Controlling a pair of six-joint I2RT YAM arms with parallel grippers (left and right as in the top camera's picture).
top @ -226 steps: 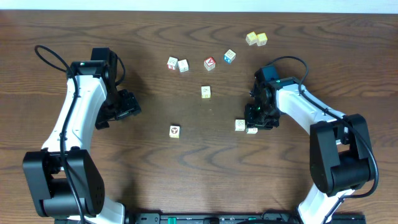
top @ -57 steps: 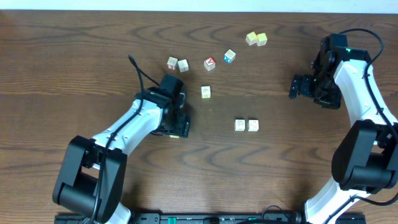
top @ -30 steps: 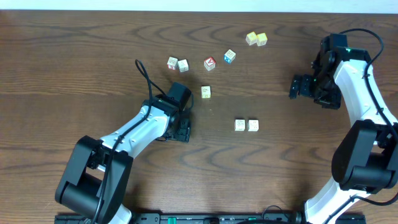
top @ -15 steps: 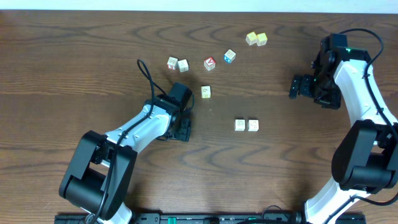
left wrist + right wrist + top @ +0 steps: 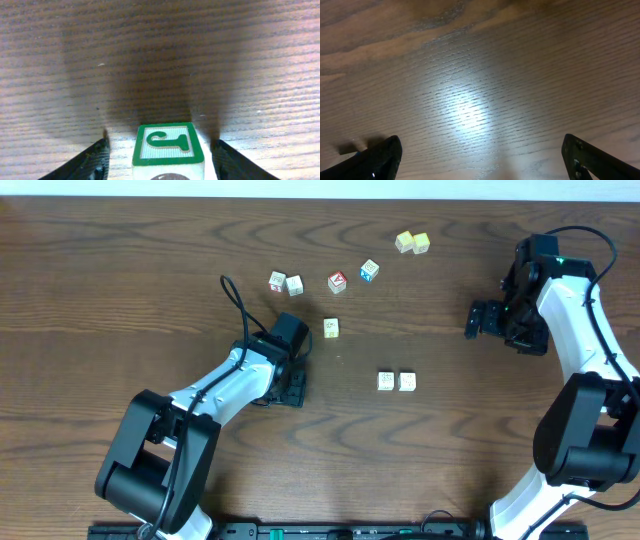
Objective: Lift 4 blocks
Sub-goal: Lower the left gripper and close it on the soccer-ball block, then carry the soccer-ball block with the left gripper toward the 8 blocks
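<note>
Several small cream blocks (image 5: 331, 328) sit scattered on the dark wooden worktop (image 5: 120, 240). One is alone near the middle, a pair (image 5: 386, 381) lies side by side closer to the robot, and two more (image 5: 277, 281) are at the back beside a red cube (image 5: 337, 281), a blue cube (image 5: 369, 270) and two yellow cubes (image 5: 404, 241). One further block (image 5: 167, 147), with a green J printed on a side face, rests on the worktop under the left arm (image 5: 235, 375), hidden from above. The wrist view shows it between the left fingers (image 5: 95, 162), which stand apart on either side of it. A strip of wood shows on the one side and only a sliver on the other, so I judge they straddle it without pressing yet. The right fingers (image 5: 380, 157) are spread wide over bare wood, well away at the far right, holding nothing. These blocks look light, hard and smooth-faced, probably painted wood. They should not give under a squeeze, but they offer little to bite on. The place to take hold is on two opposite side faces, low and centred, with the fingers square to them. A pinch on a corner or off to one edge would likely spin the block or squirt it out. For the pair, the free outer faces look like the only clean purchase.
</note>
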